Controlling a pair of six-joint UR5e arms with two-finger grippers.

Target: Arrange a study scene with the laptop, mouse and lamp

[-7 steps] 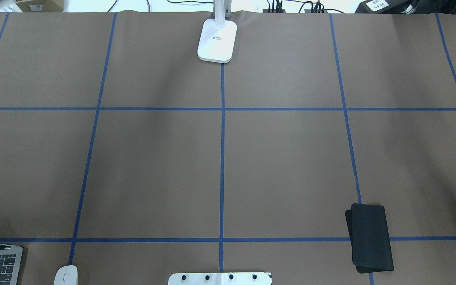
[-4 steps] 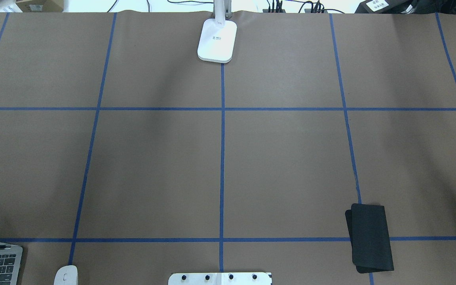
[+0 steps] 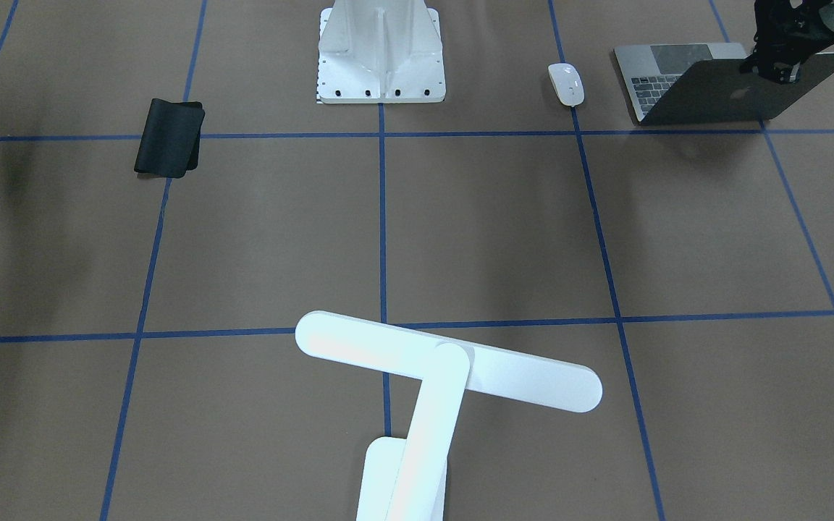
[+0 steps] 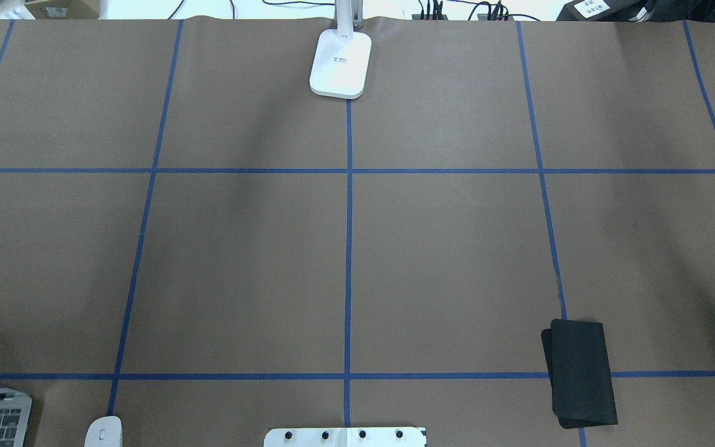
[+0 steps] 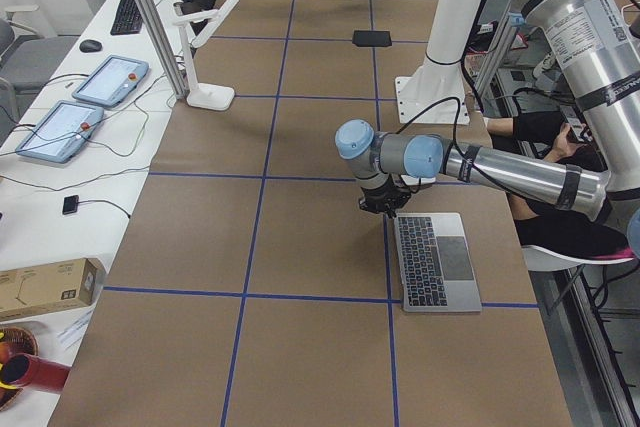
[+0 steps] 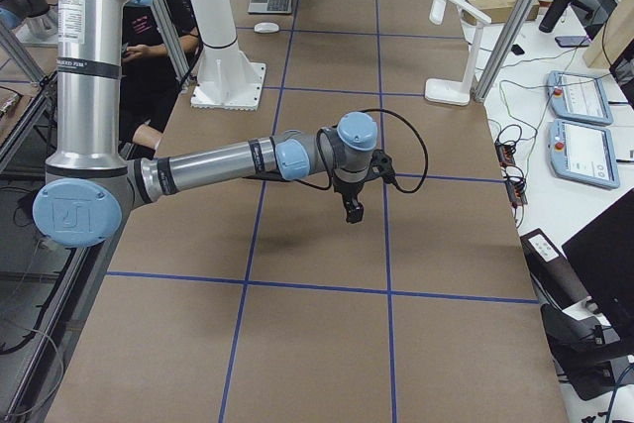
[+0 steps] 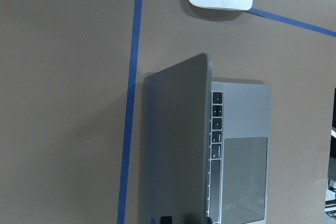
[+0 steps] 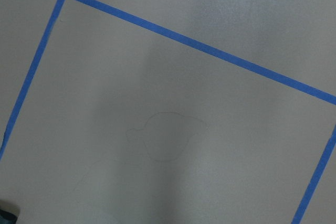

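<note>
The grey laptop (image 3: 721,90) stands partly open near the robot's base on its left side, apple logo facing the front camera. My left gripper (image 3: 772,65) is shut on the top edge of its lid; in the left wrist view the lid (image 7: 173,145) runs up from between the fingertips. The white mouse (image 3: 566,83) lies beside the laptop on a blue tape line. At the far middle edge stands the white lamp (image 3: 446,362), its base (image 4: 340,65) on the table. My right gripper (image 6: 353,213) hangs over bare table, wide open.
A folded black pad (image 4: 581,372) lies near the robot on its right side. The white bolted pedestal (image 3: 381,54) stands at the near middle edge. Blue tape lines divide the brown table (image 4: 444,261) into squares. Tablets and cables sit beyond the lamp's edge.
In the overhead view the laptop has shifted slightly left, and its dark lid shows more over the keyboard. Lamp, mouse and black pad have not moved.
</note>
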